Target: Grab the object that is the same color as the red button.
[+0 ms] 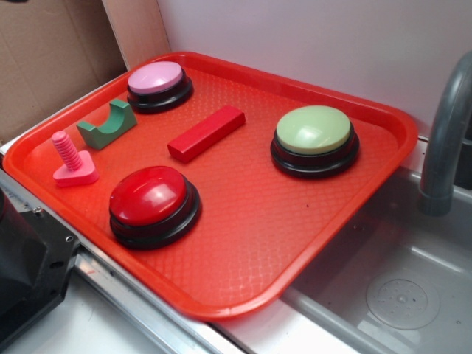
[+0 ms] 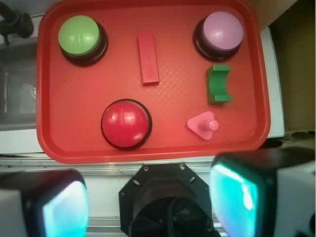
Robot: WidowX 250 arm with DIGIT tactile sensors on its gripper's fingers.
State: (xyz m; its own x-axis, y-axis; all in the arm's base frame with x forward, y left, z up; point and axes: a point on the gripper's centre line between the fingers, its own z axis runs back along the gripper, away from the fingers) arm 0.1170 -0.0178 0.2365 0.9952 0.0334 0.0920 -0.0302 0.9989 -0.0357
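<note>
Two glowing teal pads of the tool fill the bottom of the wrist view, set wide apart with nothing between them, well short of the tray; both pads are blurred and cut off by the frame edges. Between them sits a dark octagonal mount, its lower part out of frame.

On the red tray, the red button stands near the front rim. Beyond it, the red bar lies flat on the tray's middle, touching nothing, its top and sides free. It rests between the green button and the pink button, both at the far corners. A green arch block lies just in front of the pink button, and a pink bolt stands near the front rim beside the red button.

From the exterior view, the tray overhangs a steel sink, where a grey faucet rises at the right, its top cropped. Cardboard leans behind the tray's left side. The tool itself is not clearly visible there; only a dark shape shows at the lower left corner.
</note>
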